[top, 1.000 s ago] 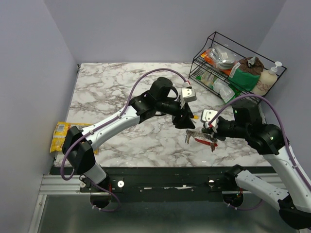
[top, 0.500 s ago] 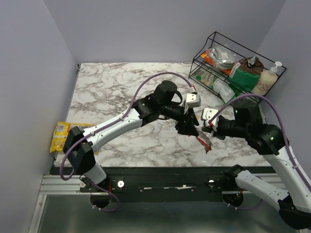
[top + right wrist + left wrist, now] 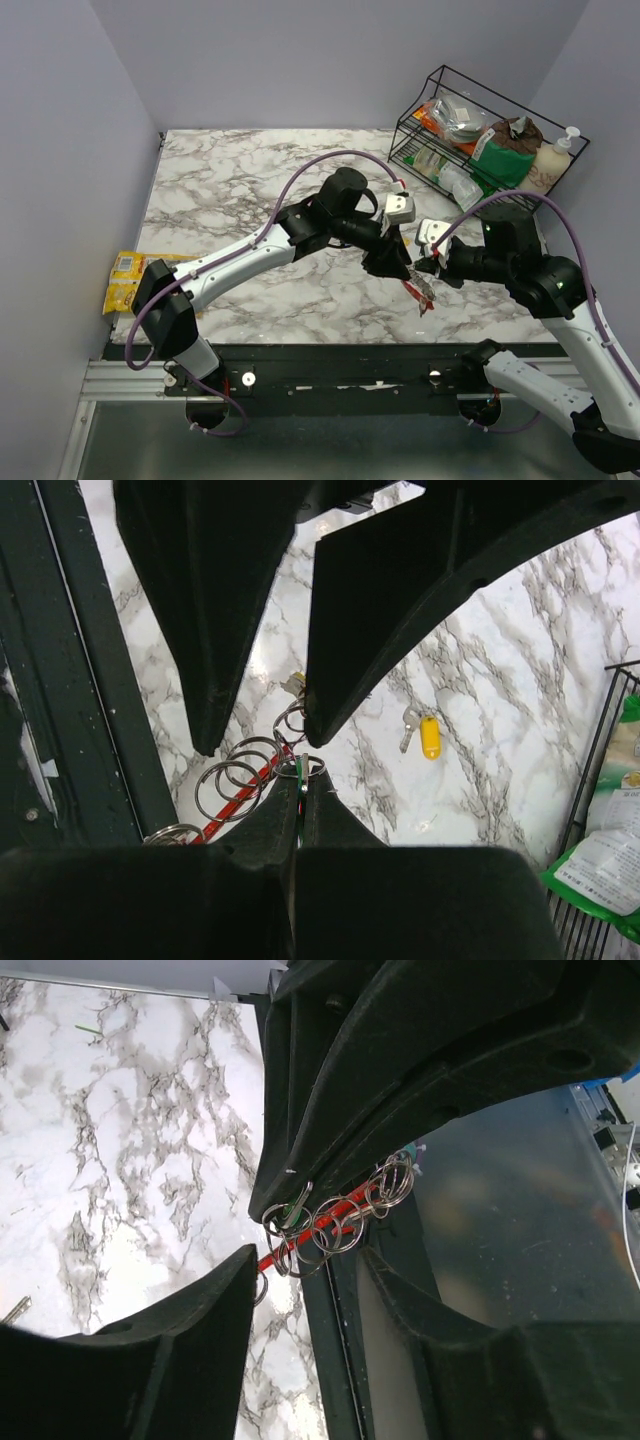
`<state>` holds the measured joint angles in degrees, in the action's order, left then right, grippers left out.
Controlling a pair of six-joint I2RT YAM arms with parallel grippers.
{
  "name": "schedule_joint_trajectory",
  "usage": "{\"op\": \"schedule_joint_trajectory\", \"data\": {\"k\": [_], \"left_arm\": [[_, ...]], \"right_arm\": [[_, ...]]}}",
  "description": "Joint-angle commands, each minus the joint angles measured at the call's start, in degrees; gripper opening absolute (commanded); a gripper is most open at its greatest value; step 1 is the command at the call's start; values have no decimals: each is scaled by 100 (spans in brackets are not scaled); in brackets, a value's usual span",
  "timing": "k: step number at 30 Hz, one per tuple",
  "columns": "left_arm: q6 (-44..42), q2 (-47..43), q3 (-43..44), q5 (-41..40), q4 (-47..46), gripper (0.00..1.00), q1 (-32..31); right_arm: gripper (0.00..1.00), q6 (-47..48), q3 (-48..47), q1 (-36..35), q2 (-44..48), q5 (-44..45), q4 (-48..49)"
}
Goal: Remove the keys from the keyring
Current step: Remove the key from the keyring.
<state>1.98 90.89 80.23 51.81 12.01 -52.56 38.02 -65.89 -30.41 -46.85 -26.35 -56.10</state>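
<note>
The right hand [image 3: 301, 798] is pinched fully closed and carries the keyring [image 3: 335, 1222] by one of its small parts. This looks like the edge of a green tag [image 3: 302, 776] threaded on a split ring, though the view is too tight to be sure whether tag or ring is caught. Straight opposite, nose to nose with it, the left hand [image 3: 308, 1256] has its jaws apart, and bare marble shows through the gap in the right wrist view. Its fingertips [image 3: 318, 725] sit just beside the bunch of rings. The keyring is a red bar carrying a row of silver split rings [image 3: 232, 778]. It hangs between the two hands, lifted clear of the bench [image 3: 220, 180] and tilted so that its red end drops toward the front edge, right of the middle. One yellow-tagged key [image 3: 429, 736] lies loose on the marble beyond the hands, apart from the keyring. At the back right corner of the bench stands a black wire rack [image 3: 419, 95] stuffed with packets, with a pump bottle [image 3: 553, 160] at its right end. A yellow snack packet [image 3: 124, 281] lies at the left edge of the bench, near the front corner, well apart from everything else.
</note>
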Motion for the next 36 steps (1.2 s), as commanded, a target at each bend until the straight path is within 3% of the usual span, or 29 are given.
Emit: {"op": "schedule_joint_trajectory", "data": {"k": [1, 4, 8, 10, 20, 36], "left_arm": [[31, 104, 151, 224, -85, 42, -36], [39, 122, 169, 233, -67, 24, -36], [31, 139, 169, 215, -85, 13, -44], [31, 139, 169, 189, -85, 0, -44], [-320, -106, 116, 101, 179, 0, -36], [-725, -590, -60, 523, 434, 0, -36]], "right_arm": [[1, -102, -100, 44, 62, -161, 327], [1, -119, -82, 53, 79, -151, 354], [1, -119, -65, 62, 97, -160, 345], [1, -102, -12, 71, 115, -178, 354], [1, -14, 164, 97, 466, 95, 284], [1, -58, 331, 387, 563, -274, 310]]}}
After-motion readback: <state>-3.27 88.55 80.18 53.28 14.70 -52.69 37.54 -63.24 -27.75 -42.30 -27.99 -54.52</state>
